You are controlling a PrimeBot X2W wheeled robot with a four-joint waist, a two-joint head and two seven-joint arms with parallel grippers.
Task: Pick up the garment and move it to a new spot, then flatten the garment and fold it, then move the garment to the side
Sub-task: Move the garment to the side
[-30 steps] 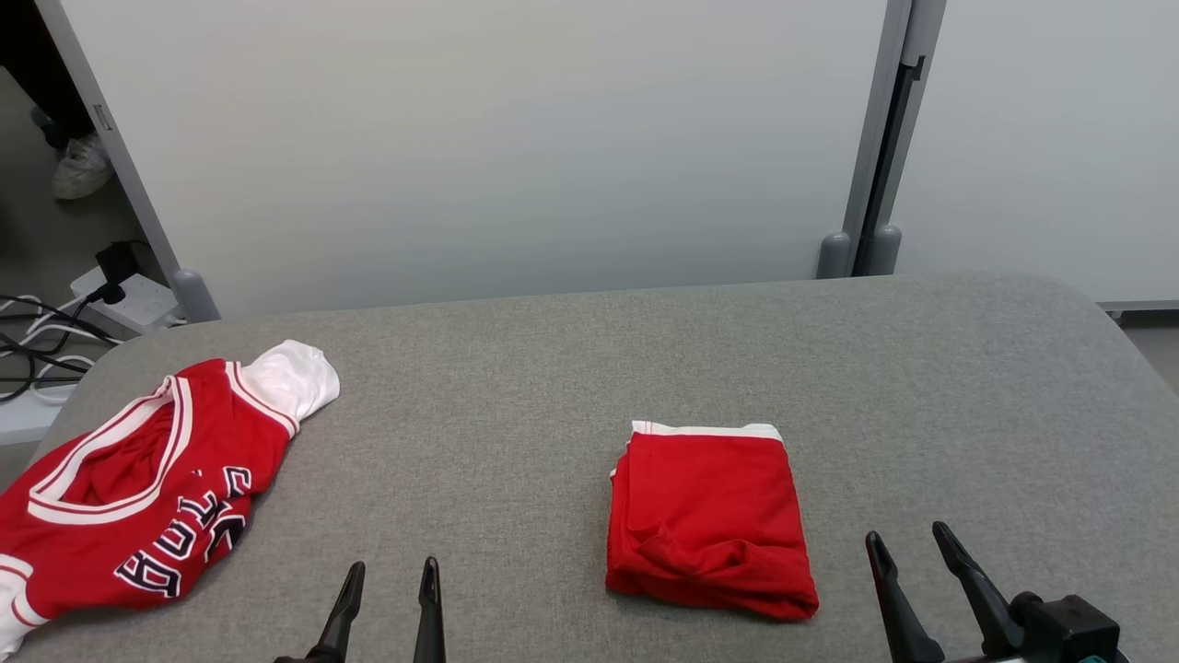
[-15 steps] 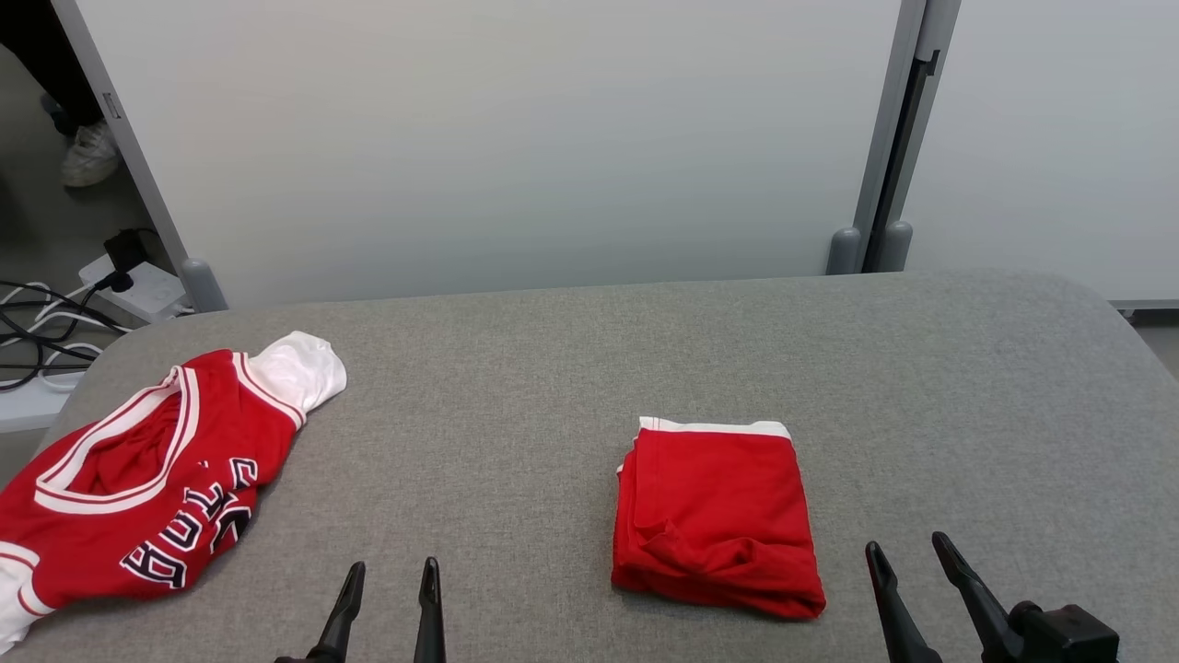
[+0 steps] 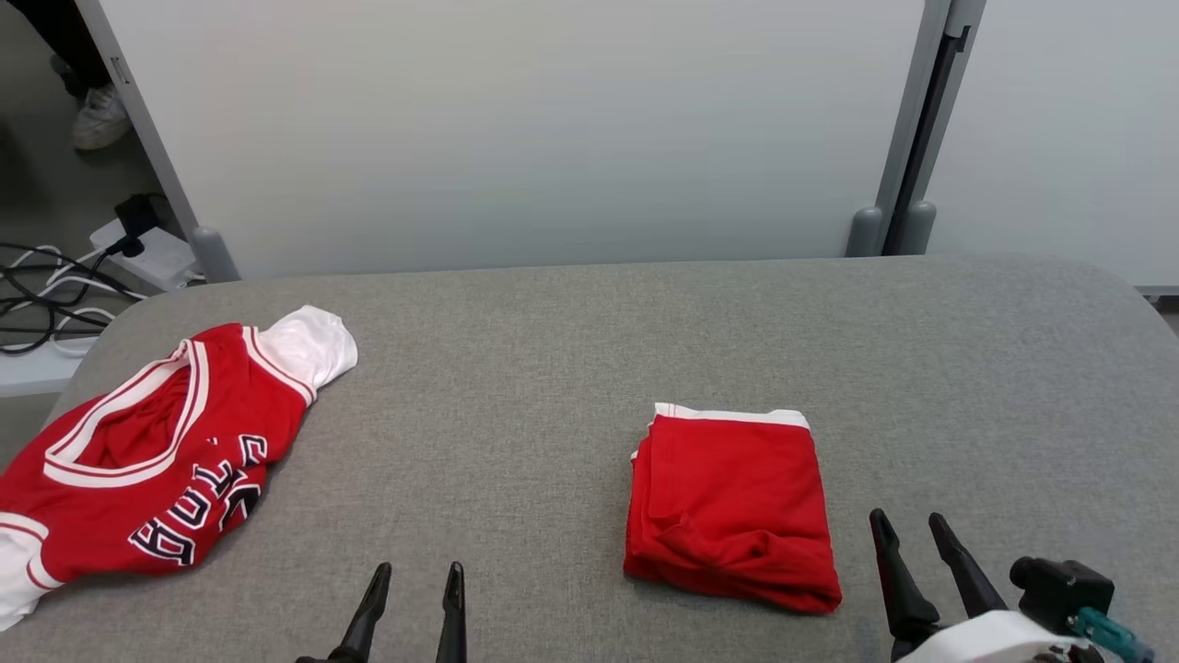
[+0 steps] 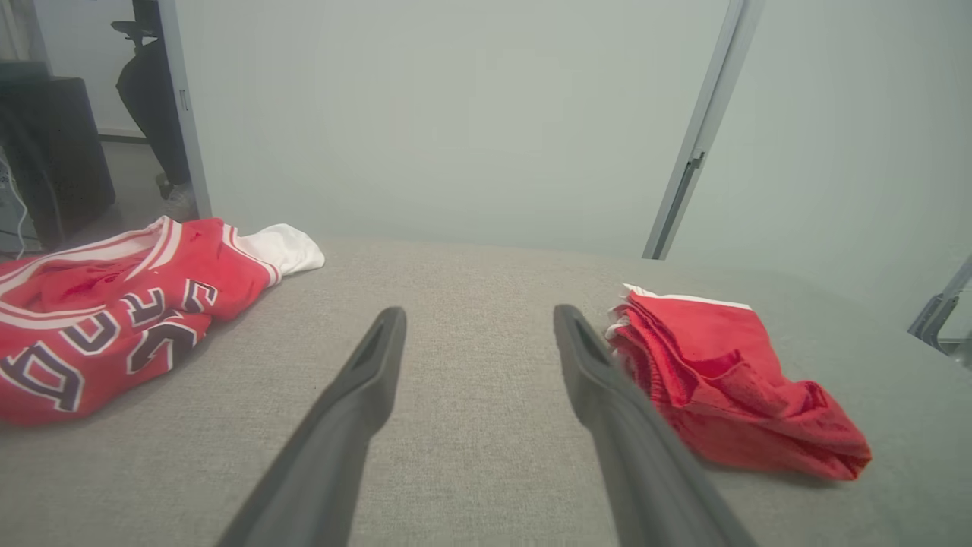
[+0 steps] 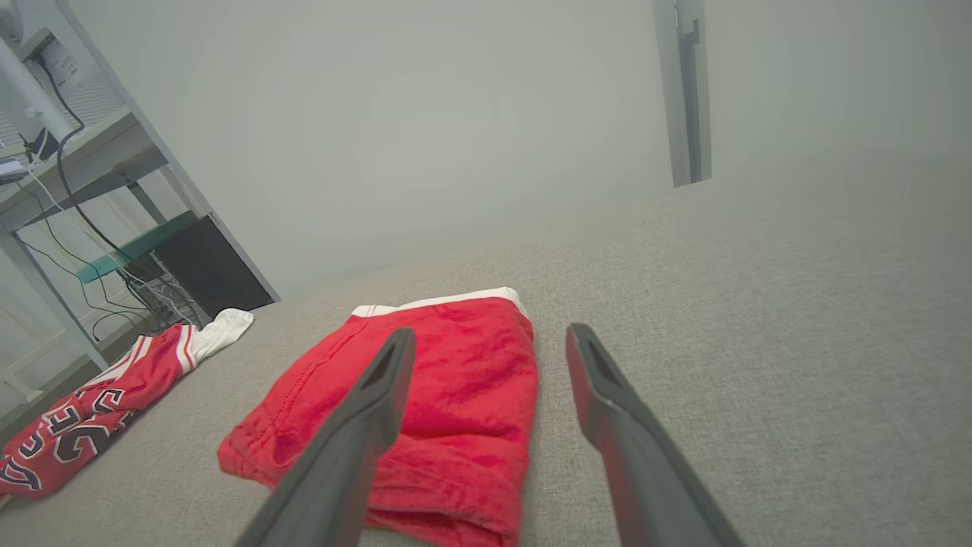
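Observation:
A red garment [image 3: 732, 506] with a white band lies folded into a rectangle on the grey table [image 3: 553, 368], right of centre. It also shows in the left wrist view [image 4: 729, 380] and the right wrist view [image 5: 471, 395]. A crumpled red jersey [image 3: 157, 460] with white trim and dark lettering lies at the table's left end [image 4: 99, 319] [image 5: 83, 418]. My left gripper [image 3: 418, 571] [image 4: 478, 315] is open above bare table between the two garments. My right gripper [image 3: 907, 517] [image 5: 492, 333] is open just right of the folded garment's near corner, holding nothing.
Pale partition panels [image 3: 516, 138] stand right behind the table. On the floor at the left lie a power strip with black cables [image 3: 138, 258], and a person's shoe [image 3: 97, 120] farther back. The table's far right part is bare cloth with rounded corners.
The whole head picture has shifted right and up, so the camera moved; both garments lie as before. My right arm's pale forearm has come into view. Both grippers remain open.

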